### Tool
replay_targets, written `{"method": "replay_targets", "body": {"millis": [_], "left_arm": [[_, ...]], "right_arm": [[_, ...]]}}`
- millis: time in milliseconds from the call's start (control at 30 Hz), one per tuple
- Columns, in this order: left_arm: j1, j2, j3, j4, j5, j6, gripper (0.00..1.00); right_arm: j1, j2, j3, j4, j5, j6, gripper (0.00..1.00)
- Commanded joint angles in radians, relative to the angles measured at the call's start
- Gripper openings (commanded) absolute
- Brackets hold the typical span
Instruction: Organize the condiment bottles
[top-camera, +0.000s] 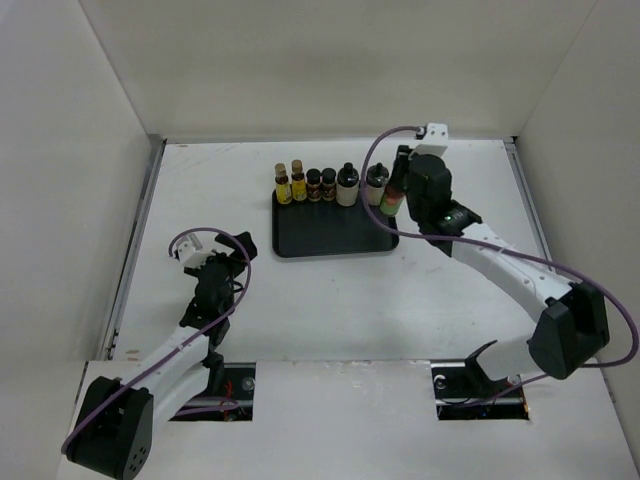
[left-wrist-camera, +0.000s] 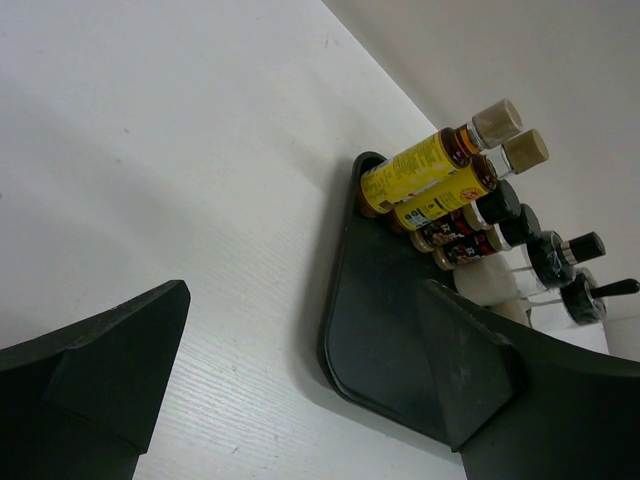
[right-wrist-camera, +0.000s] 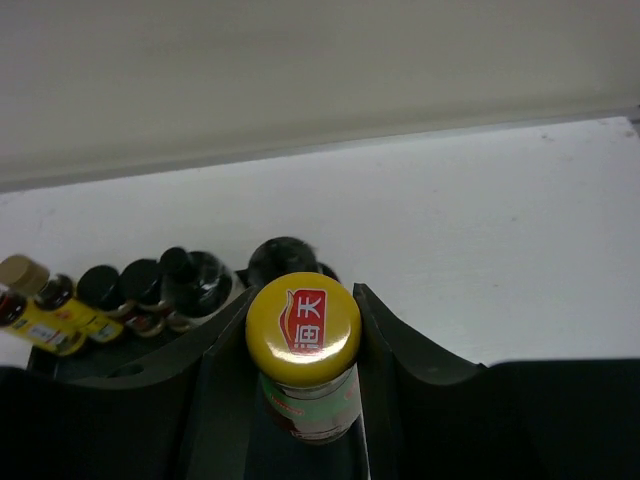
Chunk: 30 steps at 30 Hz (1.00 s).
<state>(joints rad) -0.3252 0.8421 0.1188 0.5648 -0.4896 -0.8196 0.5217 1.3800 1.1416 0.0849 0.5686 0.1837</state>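
The right gripper is pinching the red bottle upright at the back right corner of the tray, just beside the row of six other bottles standing along its back edge, while the left gripper is hanging spread over the table, left of the tray.

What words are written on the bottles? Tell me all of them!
"海天": white characters on a red badge, on the yellow cap of the red bottle.
Yellow bottles: label print too small to read.
Dark jars: labels too blurred to read.
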Motion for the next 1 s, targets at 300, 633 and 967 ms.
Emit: {"method": "replay_targets", "body": {"millis": [300,633,967], "left_arm": [[0.002,-0.035,-0.005,0.041,0.006,0.002,1.0],[-0.001,0.008,0.008,0.041,0.019,0.002,1.0],[-0.013,0.015,0.018,0.021,-0.013,0.0,1.0]], "right_arm": [[0.113,0.088,-0.029,0.157,0.0,0.039,0.27],[0.133,0.131,-0.112,0.176,0.042,0.037,0.3],[0.152,0.116,-0.195,0.245,0.059,0.03,0.65]]}}
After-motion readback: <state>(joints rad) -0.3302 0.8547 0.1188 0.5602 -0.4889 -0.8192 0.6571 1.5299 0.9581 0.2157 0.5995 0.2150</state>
